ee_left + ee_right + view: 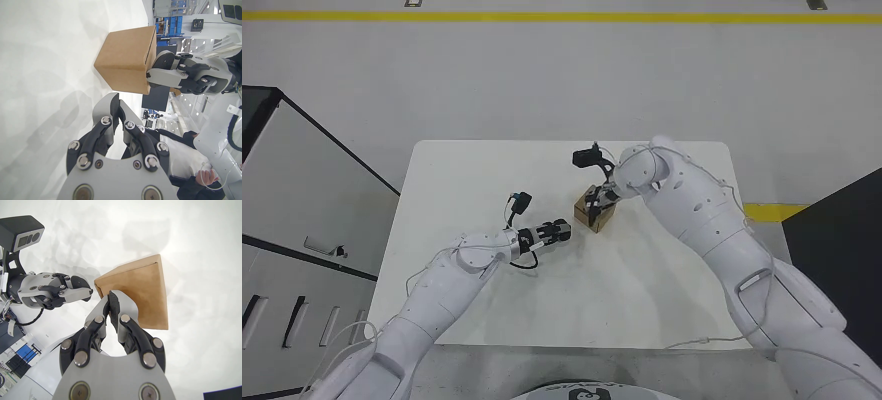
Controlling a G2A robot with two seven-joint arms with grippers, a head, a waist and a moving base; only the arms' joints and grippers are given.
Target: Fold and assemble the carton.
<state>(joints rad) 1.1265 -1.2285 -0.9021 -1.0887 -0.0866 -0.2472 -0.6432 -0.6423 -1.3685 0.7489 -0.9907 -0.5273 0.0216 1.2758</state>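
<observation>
The carton [597, 214] sits on the white table [662, 300] as a closed brown cube. All its walls are up, and a thin dark slit shows along 1 top edge where the lid meets the side.

The right gripper [111, 302] is on top of the carton with its 2 fingers pressed together and nothing between them. Their tips rest on the lid close to that slit edge. The left gripper [117, 106] hangs just beside the carton at a lower corner, not touching it, and its 2 fingers are together and empty as well.

To my eye the folding is nearly done, and what remains is seating that lid.

- **Buckling:** The right gripper's press lands near 1 edge rather than over the carton's middle. A hard push could buckle the lid inward or tip the light box onto its far side.
- **Sliding or turning:** Nothing braces the carton from the side, so it could skate across the smooth table. If the left gripper nudges the corner off-centre, the box would spin rather than hold square.
- **Lid reopening:** The lid may spring open again once the pressure lifts.
</observation>
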